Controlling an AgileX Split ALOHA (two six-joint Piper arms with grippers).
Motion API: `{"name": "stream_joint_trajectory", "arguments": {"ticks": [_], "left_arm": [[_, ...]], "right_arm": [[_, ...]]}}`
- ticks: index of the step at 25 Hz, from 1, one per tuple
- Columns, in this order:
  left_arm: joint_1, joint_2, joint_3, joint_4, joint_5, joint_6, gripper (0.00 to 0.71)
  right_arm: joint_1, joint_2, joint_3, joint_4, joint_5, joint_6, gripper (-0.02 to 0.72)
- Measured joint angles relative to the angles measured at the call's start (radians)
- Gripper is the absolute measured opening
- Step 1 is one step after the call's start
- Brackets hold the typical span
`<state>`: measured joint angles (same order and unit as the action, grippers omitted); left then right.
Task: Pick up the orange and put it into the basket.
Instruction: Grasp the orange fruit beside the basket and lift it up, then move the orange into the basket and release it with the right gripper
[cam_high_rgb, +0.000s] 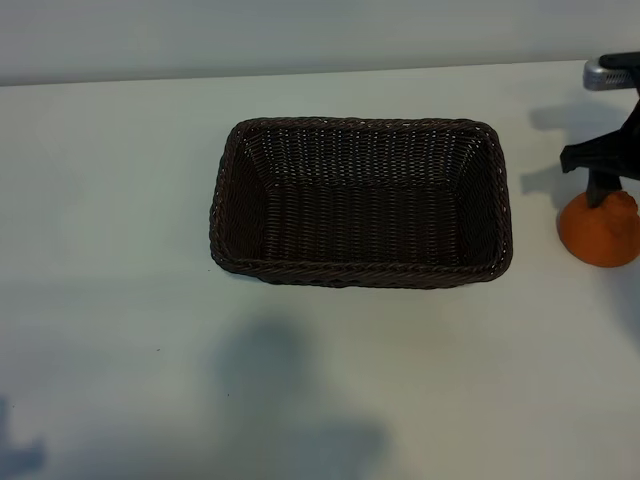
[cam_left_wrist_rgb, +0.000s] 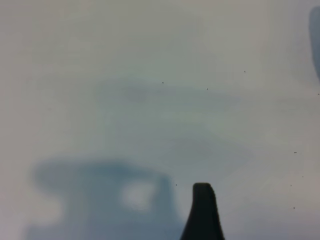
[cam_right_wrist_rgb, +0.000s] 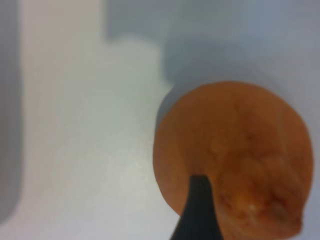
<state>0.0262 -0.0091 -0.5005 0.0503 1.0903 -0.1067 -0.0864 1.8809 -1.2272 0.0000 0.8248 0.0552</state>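
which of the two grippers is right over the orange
The right gripper, open, hangs just above the orange beside the basket; the left one sees only bare table.

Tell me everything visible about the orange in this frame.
The orange is small and round, with matte, bumpy skin and a raised knob on top. It sits on the white table, to the right of the basket and apart from it. The right gripper hangs open just above it; whether a fingertip touches the skin is unclear.
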Motion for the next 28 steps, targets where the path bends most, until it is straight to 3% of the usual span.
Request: {"name": "stream_joint_trajectory", "arguments": {"ticks": [5, 8, 10, 12, 19, 28], "left_arm": [[0.0, 0.0, 0.0, 0.0, 0.0, 0.002, 0.565], [0.0, 0.0, 0.0, 0.0, 0.0, 0.003, 0.565], [0.0, 0.0, 0.0, 0.0, 0.0, 0.003, 0.565], [0.0, 0.0, 0.0, 0.0, 0.0, 0.003, 0.565], [0.0, 0.0, 0.0, 0.0, 0.0, 0.003, 0.565], [0.0, 0.0, 0.0, 0.0, 0.0, 0.003, 0.565]], "right_arm": [[0.0, 0.056, 0.0, 0.0, -0.006, -0.006, 0.523], [0.0, 0.063, 0.0, 0.0, -0.003, -0.011, 0.373], [0.0, 0.063, -0.002, 0.0, 0.002, -0.011, 0.176], [0.0, 0.063, -0.007, 0.0, 0.006, -0.012, 0.095], [0.0, 0.034, -0.013, 0.0, 0.033, -0.015, 0.09], [0.0, -0.111, -0.166, 0.0, 0.238, -0.032, 0.088]]}}
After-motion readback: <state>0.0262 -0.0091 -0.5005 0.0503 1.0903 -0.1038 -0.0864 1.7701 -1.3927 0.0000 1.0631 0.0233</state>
